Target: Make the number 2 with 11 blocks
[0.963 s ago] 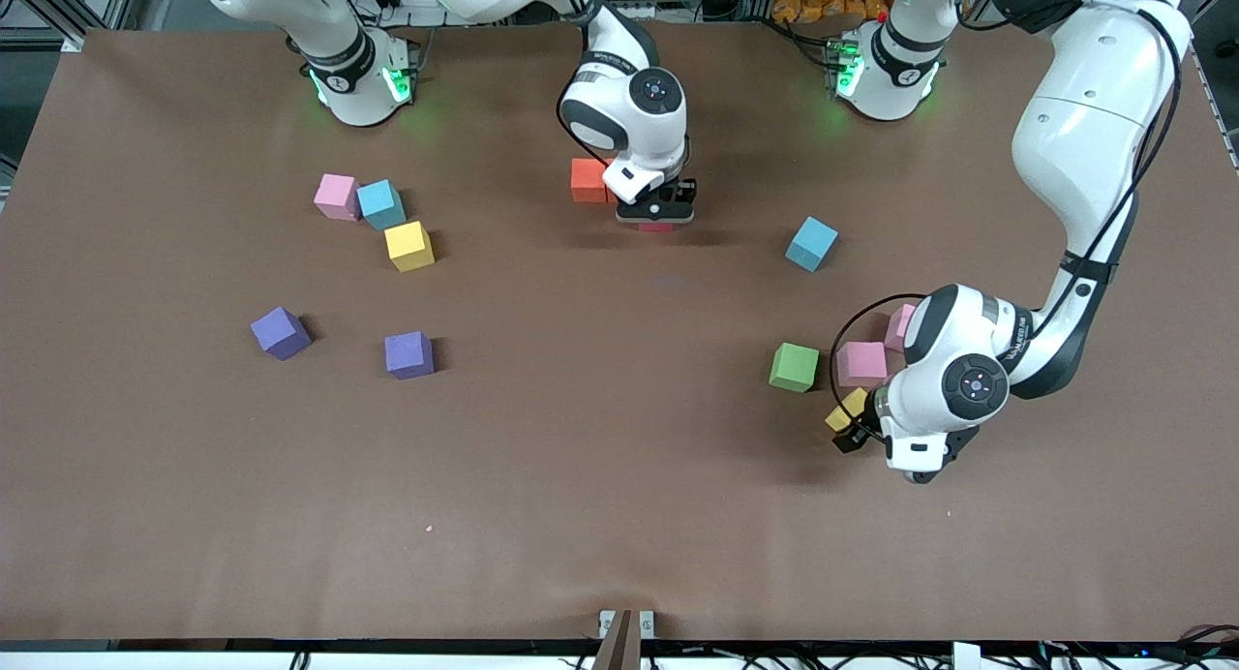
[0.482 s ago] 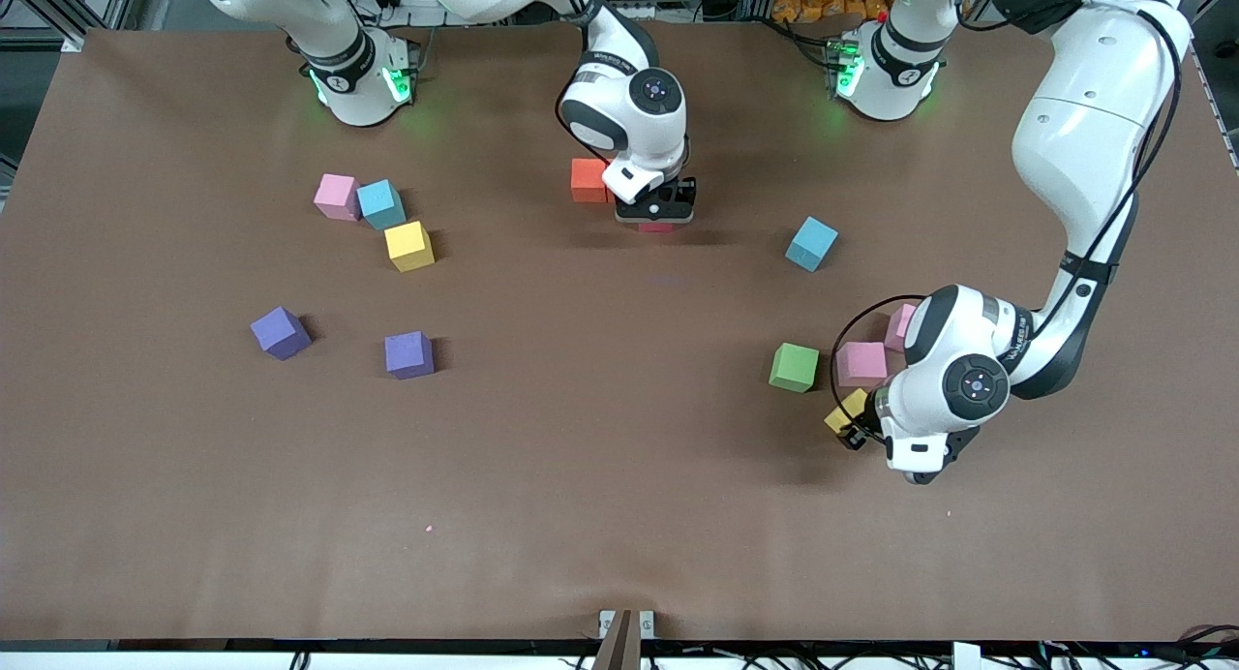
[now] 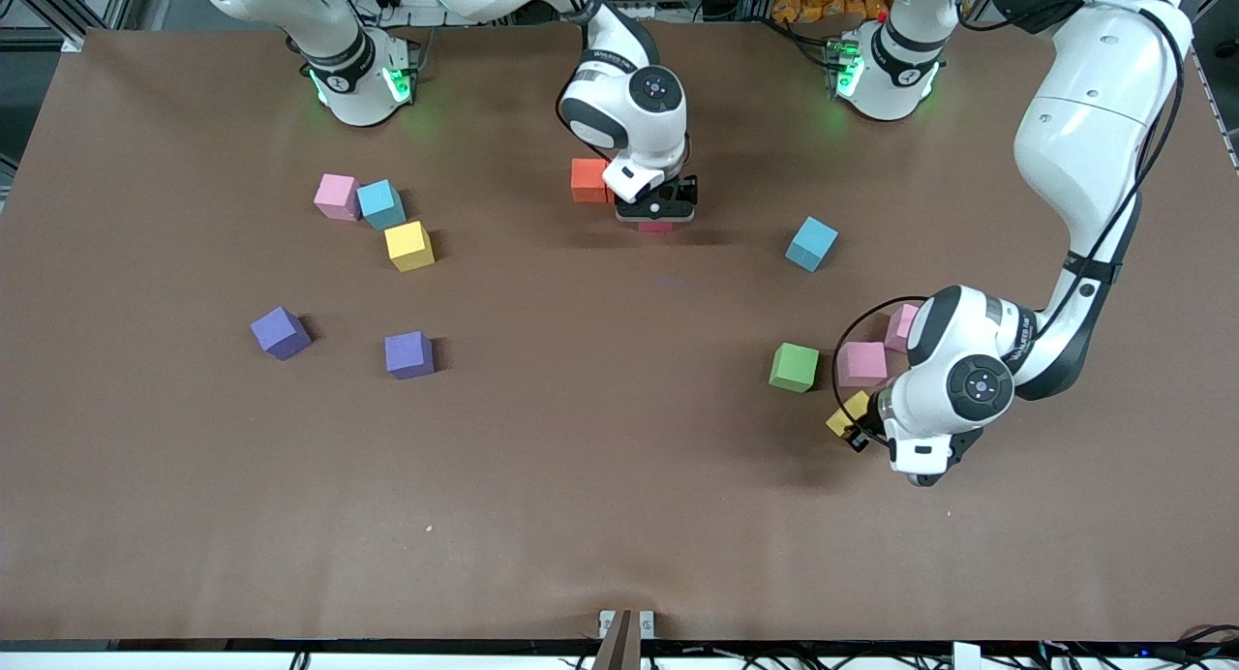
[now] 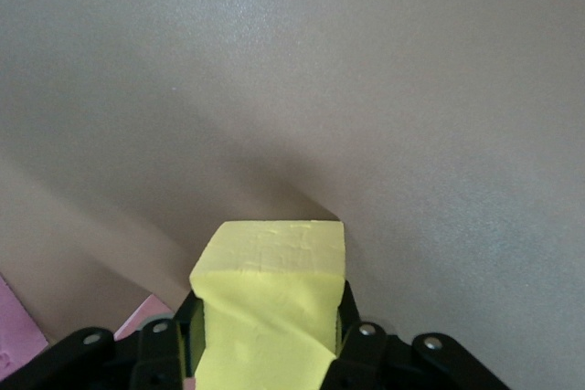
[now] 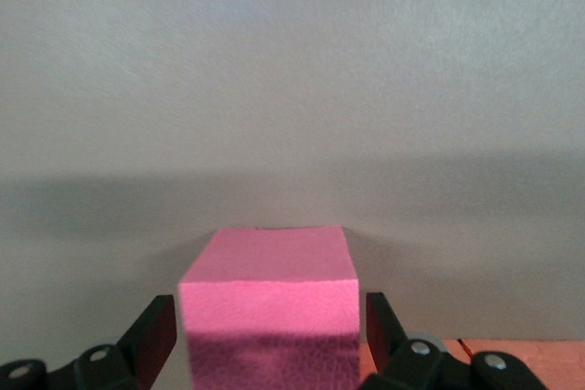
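Honestly, both arms are mid-handoff of sorts, just not with each other. The right gripper (image 3: 656, 210) is down at the table next to the orange blocks (image 3: 587, 180), and in its wrist view the fingers (image 5: 154, 328) stand clear of the red block (image 5: 267, 303) on both sides with visible gaps, so it's open around the cube, which sits on the table just beside the orange ones. That looks like the top row of the number 2 starting, with only the red cube and two orange ones placed that I can see; anything else under the arm is hidden.

Meanwhile the left gripper (image 3: 856, 430) is low at the left arm's end of the table, clamped on a yellow block (image 4: 271, 303). You can see the foam pinched in between the pads, so the grip is firm.

If I were calling it: the right arm should lift straight up, no sideways drift, or it'll nudge the red cube out of line with the orange. The left arm should also lift straight before travelling, since a pink block (image 3: 861, 362) and the green block (image 3: 794, 367) sit close by and could get clipped.

Loose supply toward the right arm's end: a second pink (image 3: 336, 196), another yellow (image 3: 409, 245), two purple blocks (image 3: 407, 353). Leave the light-blue cubes (image 3: 811, 243) alone.
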`<state>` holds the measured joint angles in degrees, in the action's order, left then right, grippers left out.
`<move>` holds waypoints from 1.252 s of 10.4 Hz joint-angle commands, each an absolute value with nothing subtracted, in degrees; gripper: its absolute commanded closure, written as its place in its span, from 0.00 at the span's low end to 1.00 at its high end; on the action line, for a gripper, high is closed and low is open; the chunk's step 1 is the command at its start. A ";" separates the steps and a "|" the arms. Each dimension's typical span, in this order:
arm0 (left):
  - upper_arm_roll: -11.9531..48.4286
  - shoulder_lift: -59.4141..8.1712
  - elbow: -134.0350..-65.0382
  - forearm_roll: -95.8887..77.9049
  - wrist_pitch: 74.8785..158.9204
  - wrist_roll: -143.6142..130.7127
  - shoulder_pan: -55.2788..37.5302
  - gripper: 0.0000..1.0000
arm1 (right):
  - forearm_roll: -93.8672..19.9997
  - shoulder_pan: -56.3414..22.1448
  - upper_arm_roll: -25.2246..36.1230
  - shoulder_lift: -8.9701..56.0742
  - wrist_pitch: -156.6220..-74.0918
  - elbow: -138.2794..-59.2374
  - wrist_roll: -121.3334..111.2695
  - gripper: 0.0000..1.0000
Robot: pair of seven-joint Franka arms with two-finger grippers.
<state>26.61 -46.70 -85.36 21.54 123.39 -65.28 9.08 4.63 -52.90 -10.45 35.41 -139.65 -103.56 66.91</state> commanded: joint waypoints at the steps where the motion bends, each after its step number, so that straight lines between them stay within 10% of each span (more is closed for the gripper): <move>1: 26.89 -44.75 -84.99 23.64 123.05 -65.13 8.61 0.52 | 3.95 -51.86 -10.37 31.22 -136.59 -104.24 66.71 0.00; 13: 43.15 -32.34 -97.81 24.43 113.55 -59.50 0.90 0.52 | 3.95 -25.24 -10.37 5.12 -120.32 -119.76 25.27 0.00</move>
<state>43.38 -34.11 -95.03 22.74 113.36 -59.43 3.58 4.63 -27.84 -9.59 9.95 -119.97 -113.78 30.92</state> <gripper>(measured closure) 0.436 0.000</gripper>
